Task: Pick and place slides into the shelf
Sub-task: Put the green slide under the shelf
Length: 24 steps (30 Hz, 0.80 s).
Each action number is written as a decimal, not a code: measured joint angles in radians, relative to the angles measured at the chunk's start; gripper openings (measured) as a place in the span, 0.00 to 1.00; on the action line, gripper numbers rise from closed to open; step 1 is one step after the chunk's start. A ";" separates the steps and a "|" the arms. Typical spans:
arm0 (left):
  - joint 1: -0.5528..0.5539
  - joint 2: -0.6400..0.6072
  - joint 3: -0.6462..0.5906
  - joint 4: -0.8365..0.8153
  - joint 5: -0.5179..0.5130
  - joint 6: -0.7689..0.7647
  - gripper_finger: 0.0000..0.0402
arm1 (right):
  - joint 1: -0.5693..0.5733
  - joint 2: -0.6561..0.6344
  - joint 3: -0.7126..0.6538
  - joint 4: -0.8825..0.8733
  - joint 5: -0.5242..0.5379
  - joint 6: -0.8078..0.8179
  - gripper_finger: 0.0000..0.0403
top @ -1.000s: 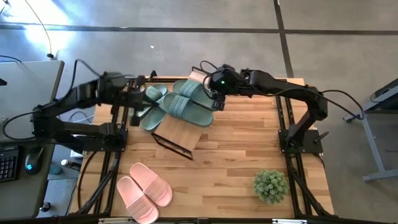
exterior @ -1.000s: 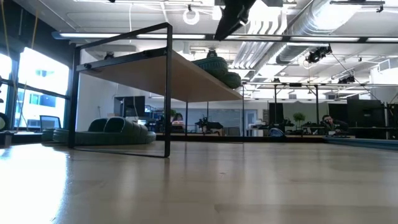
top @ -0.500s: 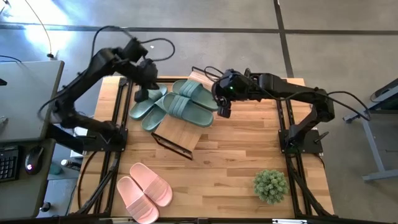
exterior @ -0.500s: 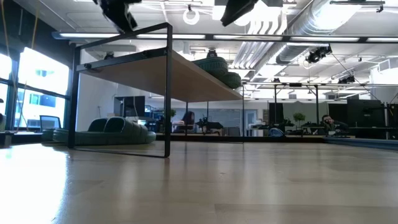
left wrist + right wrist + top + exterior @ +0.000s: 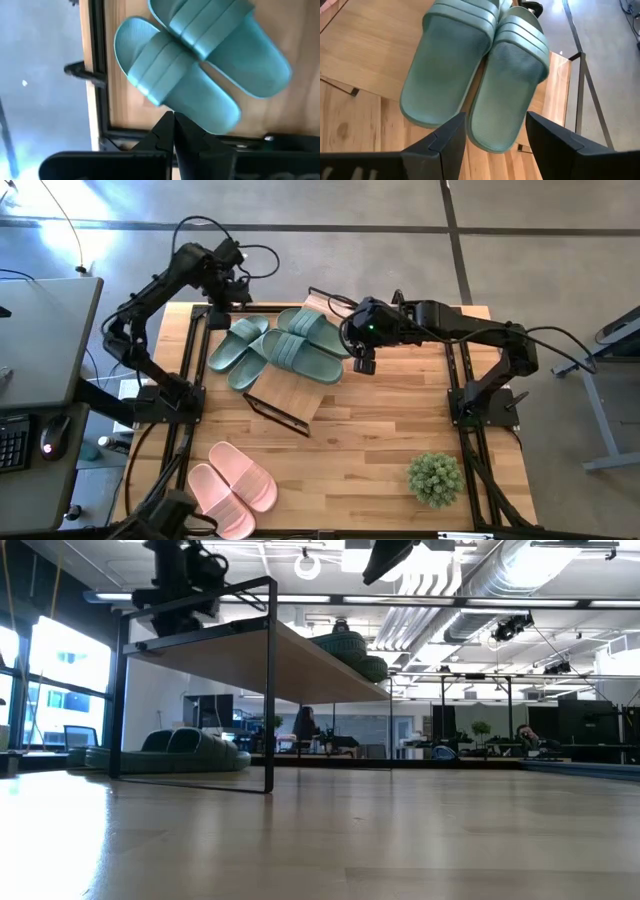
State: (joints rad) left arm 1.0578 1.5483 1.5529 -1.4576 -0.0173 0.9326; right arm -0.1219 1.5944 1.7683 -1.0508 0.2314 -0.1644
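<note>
Pink slides (image 5: 232, 485): a pair is laid side by side on the surface (image 5: 370, 430) at its near left corner, well apart from the shelf.
Plant (image 5: 435, 477): it is stood on the near right of the surface.
Shelf (image 5: 285, 400): it is set near the middle of the surface, skewed to the edges; its plank top is carried on a thin black frame, seen from below in the low view (image 5: 260, 655).
Green slides on shelf (image 5: 308, 345): a pair is laid side by side on the far end of the plank, heels overhanging its edge in the right wrist view (image 5: 475, 75).
Green slides on surface (image 5: 238, 350): a second pair is laid side by side, on the surface beside the shelf's left end, near the far left edge (image 5: 200, 65).
Right gripper (image 5: 362, 358): it is held spread above the far end of the shelf, over the pair there, nothing between its fingers (image 5: 450, 137).
Left gripper (image 5: 216, 292): it is held pressed together, empty, above the far left edge of the surface, just beyond the second pair.
</note>
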 joint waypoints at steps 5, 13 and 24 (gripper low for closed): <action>-0.008 0.036 -0.060 0.067 -0.053 0.076 0.00 | 0.000 0.000 0.000 -0.010 0.000 0.007 0.48; -0.004 0.059 -0.165 0.094 -0.108 0.167 0.02 | 0.000 0.000 0.000 -0.009 0.000 0.007 0.48; -0.004 0.059 -0.299 0.200 -0.130 0.213 0.30 | -0.002 0.001 0.000 -0.007 0.006 0.000 0.48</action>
State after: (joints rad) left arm 1.0534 1.6073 1.2542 -1.2572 -0.1477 1.1454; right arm -0.1242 1.5951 1.7683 -1.0576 0.2371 -0.1646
